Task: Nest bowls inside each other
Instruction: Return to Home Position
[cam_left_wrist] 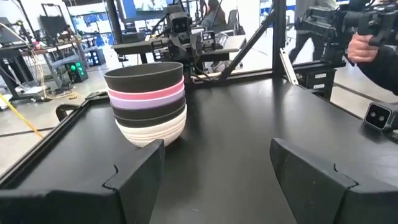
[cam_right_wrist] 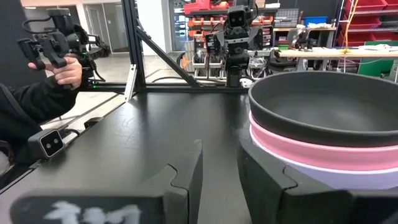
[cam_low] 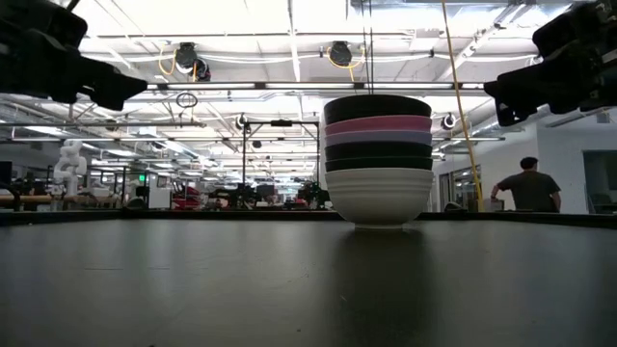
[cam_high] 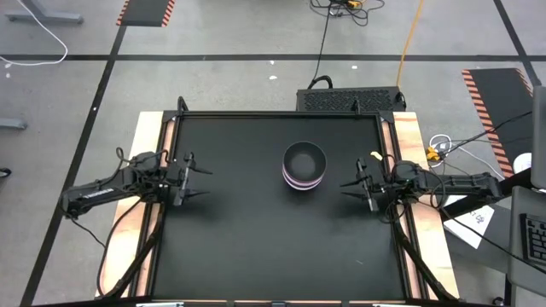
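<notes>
The stack of bowls (cam_high: 304, 166) stands upright on the bench (cam_high: 256, 247), right of centre and a little towards the far edge. From the low view it reads, bottom to top, as a white bowl (cam_low: 378, 198), a black band (cam_low: 377, 157), a lavender bowl (cam_low: 377, 138), a pink bowl (cam_low: 377, 124) and a black bowl (cam_low: 377, 106). Whether the lower black band is one bowl or two cannot be told. No loose bowl shows anywhere on the bench, so the nesting looks finished and what is left is to park the arms. The stack lies between the two grippers, but unevenly. The right gripper (cam_high: 345, 185) hangs near it on its right, clear of the rim, its jaws parted by a narrow gap and holding nothing. In the right wrist view the top black bowl fills much of the space just ahead and to one side. The left gripper (cam_high: 209, 182) hangs well apart on the left with its jaws spread wide and empty. The right arm is therefore the one to watch. Being round, the stack offers no long axis to line up with, so only the right arm's closeness matters. Any move it makes should go rightward, away from the stack, not across it.
</notes>
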You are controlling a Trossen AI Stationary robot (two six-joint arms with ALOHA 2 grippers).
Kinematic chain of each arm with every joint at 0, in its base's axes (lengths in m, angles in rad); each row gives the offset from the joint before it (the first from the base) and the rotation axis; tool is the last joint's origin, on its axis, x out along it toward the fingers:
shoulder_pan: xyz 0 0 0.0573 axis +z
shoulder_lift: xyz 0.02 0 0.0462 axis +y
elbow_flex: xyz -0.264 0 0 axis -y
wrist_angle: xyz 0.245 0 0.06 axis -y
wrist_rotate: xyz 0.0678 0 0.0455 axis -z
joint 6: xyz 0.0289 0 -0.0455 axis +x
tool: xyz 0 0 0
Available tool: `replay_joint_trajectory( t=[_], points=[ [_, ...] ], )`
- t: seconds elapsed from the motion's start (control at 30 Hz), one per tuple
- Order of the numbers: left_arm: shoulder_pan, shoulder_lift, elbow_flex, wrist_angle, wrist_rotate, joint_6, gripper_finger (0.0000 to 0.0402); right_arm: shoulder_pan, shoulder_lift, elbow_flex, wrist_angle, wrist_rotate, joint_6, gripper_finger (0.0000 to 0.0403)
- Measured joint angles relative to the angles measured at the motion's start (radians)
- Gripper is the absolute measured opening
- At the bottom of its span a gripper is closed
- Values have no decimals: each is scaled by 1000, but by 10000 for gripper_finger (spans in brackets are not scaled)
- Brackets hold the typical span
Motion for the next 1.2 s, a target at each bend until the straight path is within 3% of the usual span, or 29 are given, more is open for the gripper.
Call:
replay_joint_trajectory(
  t=[0.8, 1.2],
  points=[
    [0, 0, -17, -40, -53, -64, 294, 0, 3, 0, -32, 1, 34, 89],
    [0, 0, -17, -40, -50, -74, 294, 0, 90, 0, -36, 1, 31, 89]
  ],
)
